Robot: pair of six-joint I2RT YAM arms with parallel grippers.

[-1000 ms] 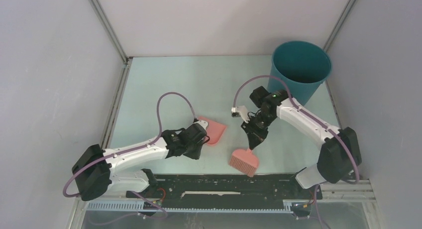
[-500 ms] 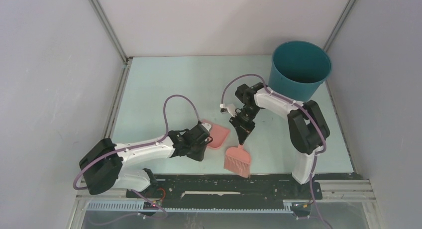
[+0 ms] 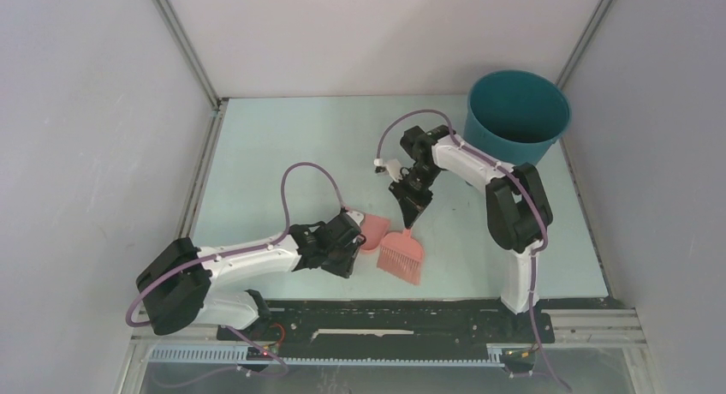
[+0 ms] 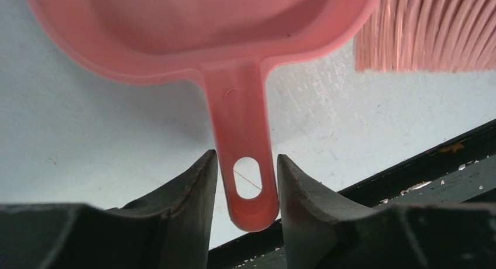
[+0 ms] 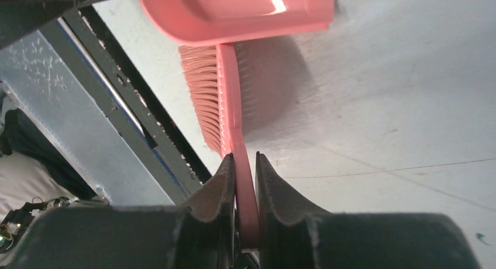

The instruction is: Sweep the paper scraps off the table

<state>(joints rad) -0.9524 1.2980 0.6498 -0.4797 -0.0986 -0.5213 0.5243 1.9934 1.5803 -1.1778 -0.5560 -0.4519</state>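
While brush (image 3: 401, 257) abuts dustpan (image 3: 373, 228) edge, black rail (image 3: 385, 313) bounds table (image 3: 282, 154) nearby.

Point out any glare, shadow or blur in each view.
Right wrist: white glare on the dustpan; the brush casts a soft shadow on the table. Left wrist: the brush bristles blur at top right. Top external: even light, sharp, no glare.
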